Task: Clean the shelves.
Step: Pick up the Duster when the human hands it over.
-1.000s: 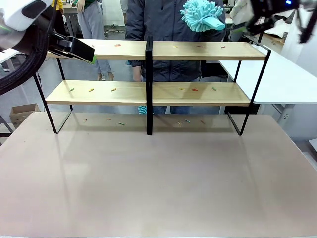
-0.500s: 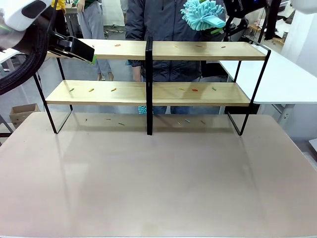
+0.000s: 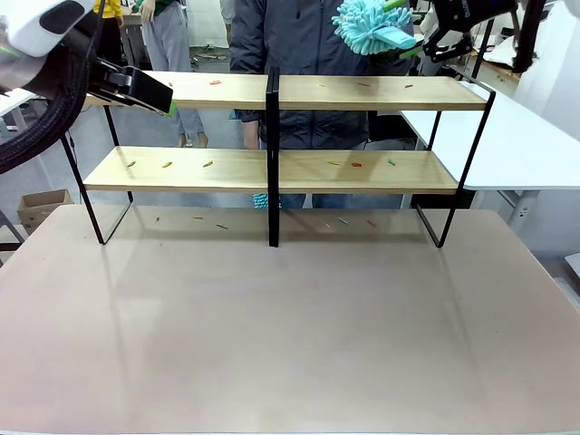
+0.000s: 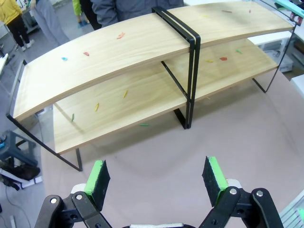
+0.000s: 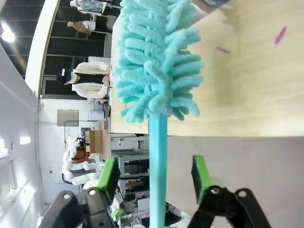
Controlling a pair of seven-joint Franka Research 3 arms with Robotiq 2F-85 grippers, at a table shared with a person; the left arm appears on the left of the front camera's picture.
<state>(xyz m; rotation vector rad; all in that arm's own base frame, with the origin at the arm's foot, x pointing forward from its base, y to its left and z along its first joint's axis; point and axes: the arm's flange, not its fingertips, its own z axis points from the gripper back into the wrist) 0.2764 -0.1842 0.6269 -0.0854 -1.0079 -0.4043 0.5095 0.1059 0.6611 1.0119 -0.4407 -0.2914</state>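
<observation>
Note the right hand (image 5: 154, 168) swung in from the far right over the last second, jaws drawn in somewhat. Now astride the duster's (image 3: 367, 23) slim handle (image 5: 157, 156), a gap on either side, nothing gripped yet.

Far left of the black centre upright (image 3: 272, 154), find the left hand (image 4: 156, 175), green pads (image 4: 99, 176) spread wide, holding nothing, level with the top board's (image 3: 381, 92) end.

Both sides of the upright, see the shelves (image 3: 227, 169) standing on the table (image 3: 290, 344). Two long, flat, smooth light-wood boards on thin black metal framing, sprinkled with tiny coloured scraps (image 3: 356, 165).

Behind the upright, a person (image 3: 299, 36) in a dark jacket.

Right of the upright, above the top board, find the duster's head: teal, shaggy, soft chenille fingers on a smooth, stiff, narrow stick. Cannot tell what bears its far end.

Likely trouble:
- Expect slipping or twisting if clamped off-centre on so thin and slick a handle.
- Expect the fluffy head to flick light scraps down onto the table instead of gathering them.
- Beware nudging the slender frame and shifting the shelves.
</observation>
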